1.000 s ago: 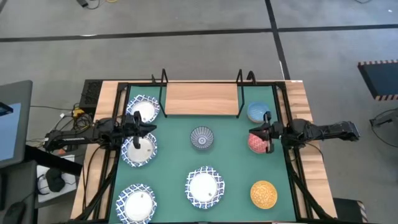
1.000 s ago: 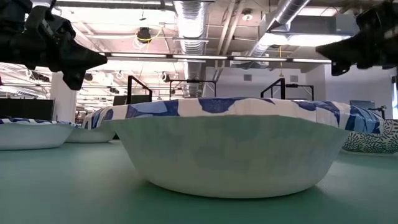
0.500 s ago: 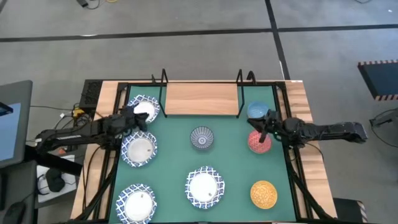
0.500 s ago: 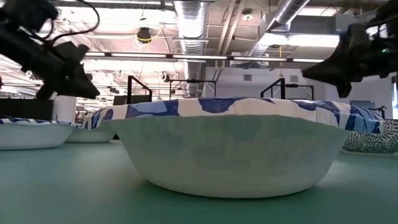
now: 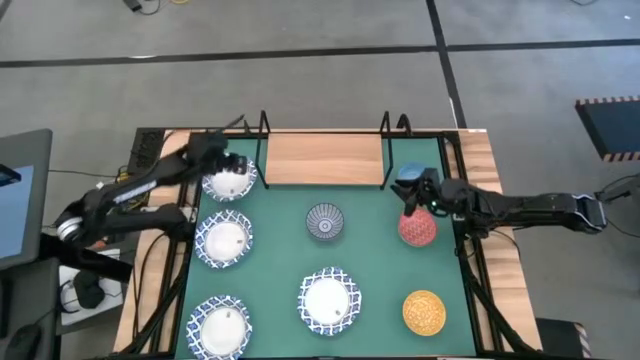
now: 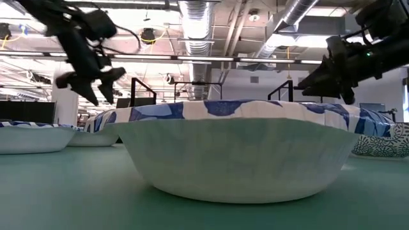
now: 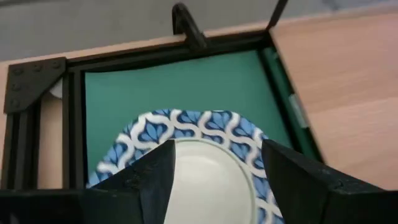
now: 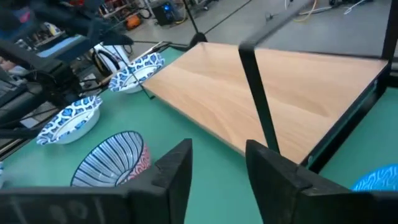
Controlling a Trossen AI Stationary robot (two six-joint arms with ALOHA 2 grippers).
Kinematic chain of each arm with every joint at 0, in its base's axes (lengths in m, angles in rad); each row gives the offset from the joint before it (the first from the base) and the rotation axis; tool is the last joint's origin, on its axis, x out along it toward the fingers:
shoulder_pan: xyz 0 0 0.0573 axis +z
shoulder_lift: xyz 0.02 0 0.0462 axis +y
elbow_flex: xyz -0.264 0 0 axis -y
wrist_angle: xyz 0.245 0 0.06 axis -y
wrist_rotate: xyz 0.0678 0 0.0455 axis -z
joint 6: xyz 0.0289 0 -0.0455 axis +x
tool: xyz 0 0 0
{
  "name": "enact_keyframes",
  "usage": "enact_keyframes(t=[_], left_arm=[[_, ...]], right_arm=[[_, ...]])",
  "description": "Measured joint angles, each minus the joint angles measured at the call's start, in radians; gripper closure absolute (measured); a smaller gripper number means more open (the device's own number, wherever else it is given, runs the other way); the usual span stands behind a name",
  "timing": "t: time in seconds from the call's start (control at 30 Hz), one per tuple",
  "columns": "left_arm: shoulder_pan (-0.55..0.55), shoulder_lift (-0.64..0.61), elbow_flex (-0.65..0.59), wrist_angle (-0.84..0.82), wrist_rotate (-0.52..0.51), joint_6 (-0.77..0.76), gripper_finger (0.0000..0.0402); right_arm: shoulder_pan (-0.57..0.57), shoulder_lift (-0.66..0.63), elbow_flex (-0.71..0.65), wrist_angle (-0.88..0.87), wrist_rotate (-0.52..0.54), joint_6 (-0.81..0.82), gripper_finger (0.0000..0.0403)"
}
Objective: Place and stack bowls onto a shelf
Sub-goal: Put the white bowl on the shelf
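Bowls all remain off the shelf (image 5: pixel 323 158); left gripper (image 5: pixel 222 160), open and empty, has moved over the rear-left bowl (image 5: pixel 229 181); right gripper (image 5: pixel 408 192), open and empty, has shifted toward the light blue bowl (image 5: pixel 412 176).

Four wide bowls (image 5: pixel 228 180) wear blue-and-white patterns round white centres. The smaller bowls are grey-blue striped (image 5: pixel 324 222), light blue (image 5: pixel 408 178), red (image 5: pixel 417 229) and yellow-gold (image 5: pixel 424 310). The mat (image 5: pixel 370 250) is green, the shelf (image 5: pixel 324 158) light wood.

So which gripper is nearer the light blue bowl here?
The right. The right gripper hangs right at the light blue bowl, beside the shelf. The left gripper is across the table, over the far-left patterned bowl.
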Motion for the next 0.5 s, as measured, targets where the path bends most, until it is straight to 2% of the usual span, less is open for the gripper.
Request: enact_keyframes(t=[0.2,0.4,0.5], left_arm=[[0.157,0.279,0.207,-0.116,0.13,0.18,0.0177],[0.239,0.48,0.402,-0.313,0.129,0.297,0.0177],[0.263,0.551,0.444,-0.386,0.085,0.299,0.0177]], right_arm=[[0.0,0.026,0.009,0.025,-0.001,-0.029,0.0208],[0.001,0.026,0.009,0.021,-0.001,-0.029,0.0207],[0.004,0.026,0.01,0.008,-0.001,-0.033,0.0207]])
